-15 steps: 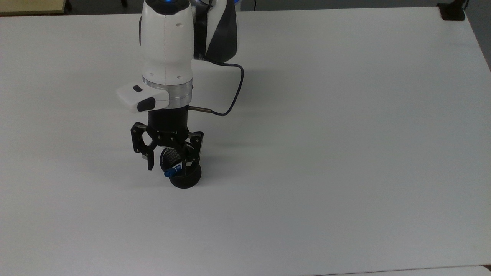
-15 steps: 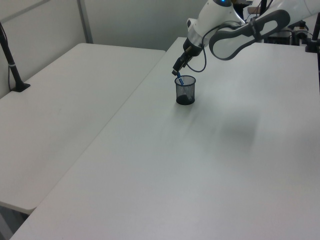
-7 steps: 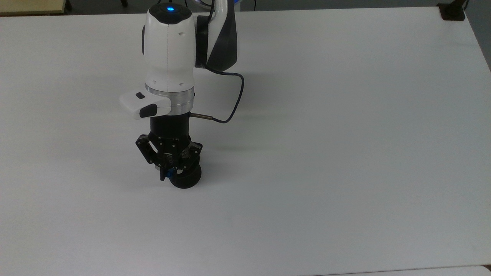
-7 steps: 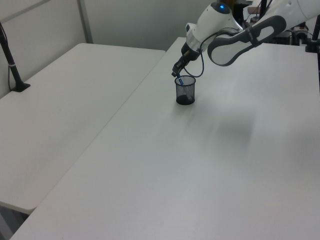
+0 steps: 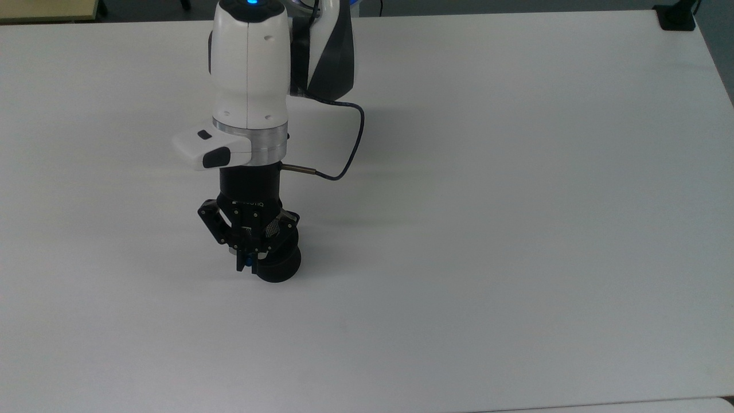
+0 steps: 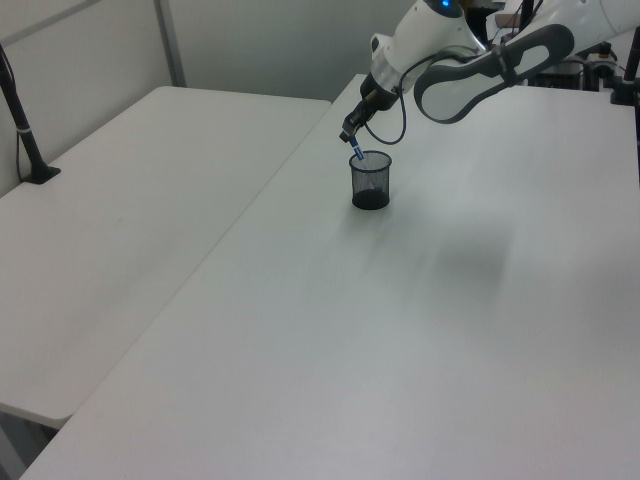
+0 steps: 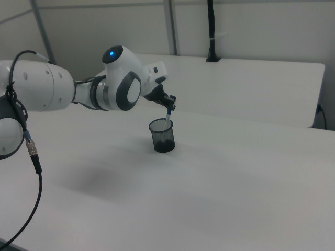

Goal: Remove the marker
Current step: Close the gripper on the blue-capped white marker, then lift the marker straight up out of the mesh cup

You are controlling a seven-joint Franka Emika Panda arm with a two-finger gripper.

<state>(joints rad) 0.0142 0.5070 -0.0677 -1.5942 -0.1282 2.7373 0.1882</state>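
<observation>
On the table, a mesh cup is seen holding the marker's lower part; the cap is clamped by the fingers at the cup's 7 o'clock rim in the top view. Extraction is judged underway; a straight lift is called for next.

Markers: one, the marker, standing in the cup
Mesh cups: one, the black mesh cup, well in from every edge of its desk
Robot arms: one, the arm
Grippers: one, the gripper
Desks: two, the desk carrying the cup and the second desk beside it
Black posts: one, the post at the second desk's far edge
</observation>
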